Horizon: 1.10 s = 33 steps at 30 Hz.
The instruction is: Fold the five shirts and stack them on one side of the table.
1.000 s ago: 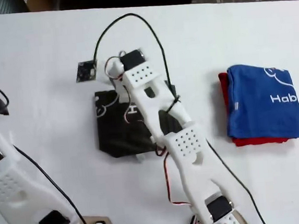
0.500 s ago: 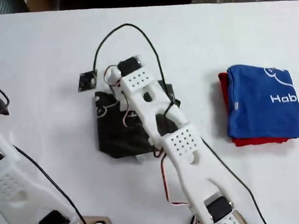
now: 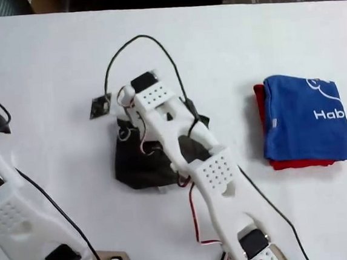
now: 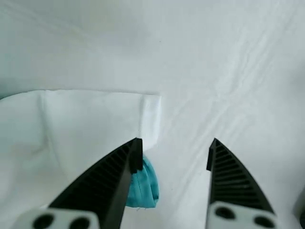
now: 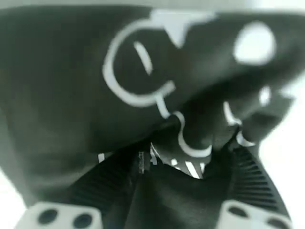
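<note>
Soft, matt cloth made up the creased black shirt [image 3: 137,163], the blue shirt [image 3: 306,118] and the red shirt [image 3: 263,107]. The right arm [image 3: 216,169] was matt white plastic with perforated panels. The left end effector [image 4: 175,152] was ribbed black plastic. Faintly wrinkled white cloth covered the table [image 3: 46,62].

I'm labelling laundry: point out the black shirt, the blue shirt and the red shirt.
black shirt [image 3: 134,170], high view, exposed cloth at its near edge.
blue shirt [image 3: 303,118], high view, middle of its top face.
red shirt [image 3: 298,164], high view, strip showing under the blue shirt.
</note>
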Available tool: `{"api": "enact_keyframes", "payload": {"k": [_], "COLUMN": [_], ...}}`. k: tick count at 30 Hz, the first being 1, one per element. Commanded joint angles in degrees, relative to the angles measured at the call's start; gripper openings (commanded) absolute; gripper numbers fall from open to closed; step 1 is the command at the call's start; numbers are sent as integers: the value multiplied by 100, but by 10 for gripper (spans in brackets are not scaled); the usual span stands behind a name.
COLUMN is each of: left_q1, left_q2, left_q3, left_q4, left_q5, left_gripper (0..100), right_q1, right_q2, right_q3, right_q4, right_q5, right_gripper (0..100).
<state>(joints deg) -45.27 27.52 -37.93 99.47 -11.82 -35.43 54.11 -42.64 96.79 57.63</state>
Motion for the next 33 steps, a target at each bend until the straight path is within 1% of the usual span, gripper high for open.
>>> {"api": "enact_keyframes", "payload": {"k": [1,8,10,12,16,23,27,29,30,31,33], "left_q1": [-53,-53,-53,-53,-35,-53,-53,-53,-44,-44,-53], "left_q2": [-387,-387,-387,-387,-387,-387,-387,-387,-387,-387,-396], "left_q3": [-13,-13,-13,-13,-13,-13,-22,-22,-22,-22,-22], "left_q4": [0,0,0,0,0,0,0,0,0,0,0], "left_q5": [-9,-9,-9,-9,-9,-9,-9,-9,-9,-9,-9], "left_gripper": [245,245,245,245,245,245,245,245,245,245,245], "right_q1": [-101,488,549,549,435,277,171,145,145,145,145], "right_q2": [-277,-277,-277,-277,-154,585,681,716,725,725,725], "right_q3": [290,-791,-932,-985,-949,-1011,-1231,-1257,-1257,-1257,-1257], "right_q4": [57,-470,-602,-646,-725,-681,-48,92,92,92,92], "right_q5": [-70,-88,-132,-352,-387,-369,-264,-18,62,123,132], "right_gripper": [279,281,283,288,340,340,339,300,255,193,35]}}
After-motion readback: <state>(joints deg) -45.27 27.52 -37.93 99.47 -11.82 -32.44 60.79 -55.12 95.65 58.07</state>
